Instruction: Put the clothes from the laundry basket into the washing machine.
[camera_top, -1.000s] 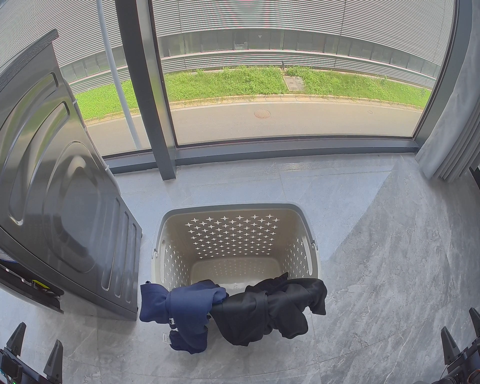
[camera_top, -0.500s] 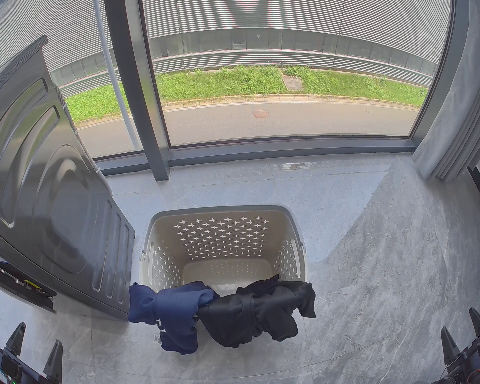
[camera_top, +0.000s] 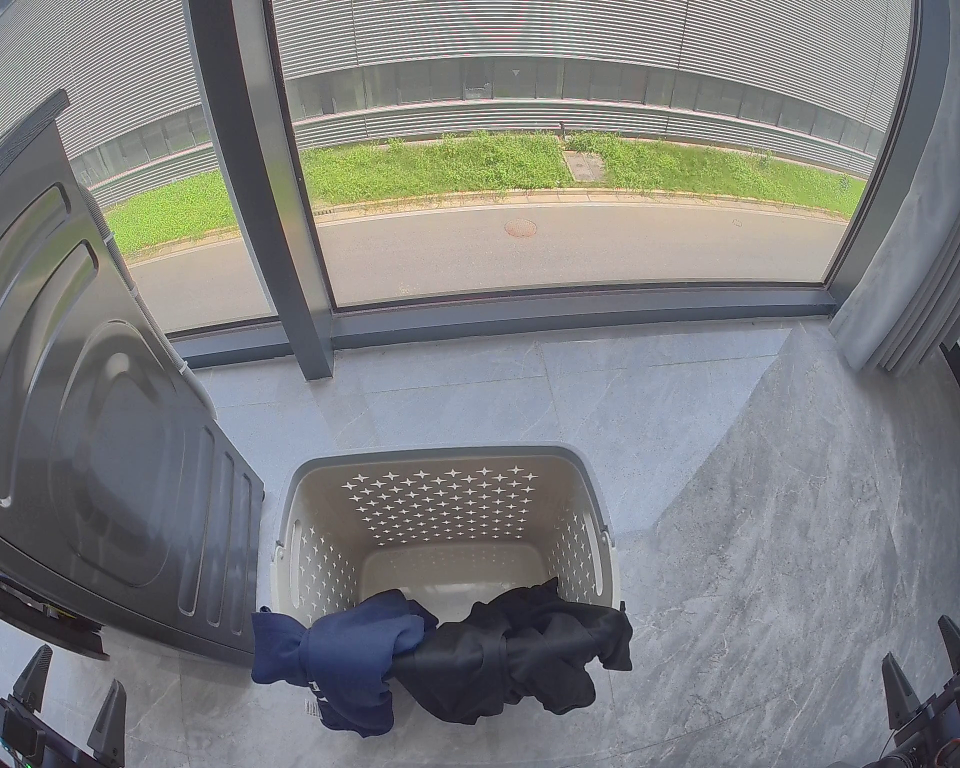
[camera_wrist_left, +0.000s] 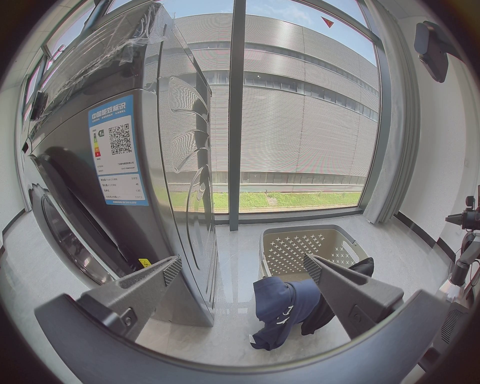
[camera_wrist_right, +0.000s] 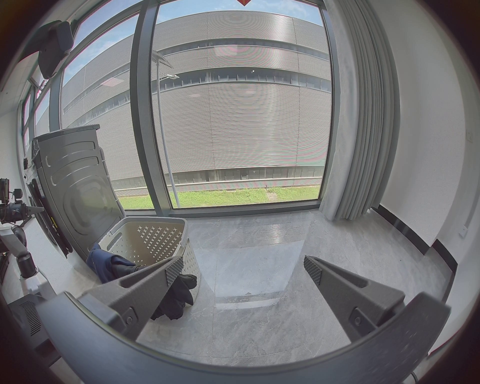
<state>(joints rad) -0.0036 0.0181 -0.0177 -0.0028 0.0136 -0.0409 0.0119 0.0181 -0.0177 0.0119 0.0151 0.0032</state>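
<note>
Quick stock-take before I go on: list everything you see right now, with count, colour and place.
laundry basket: one, beige, on the floor in the middle, in front of the window
blue garment: one, dark blue, draped over the basket's near rim, on the robot's left
black garment: one, black, draped over the near rim beside the blue one, on the robot's right
washing machine: one, dark grey, on the robot's left, next to the basket
window: one, dark-framed, behind the basket
curtain: one, grey, at the window's right end
floor: grey stone tiles
left gripper: one, black, open, low, near the washing machine
right gripper: one, black, open, low, right of the basket
</note>
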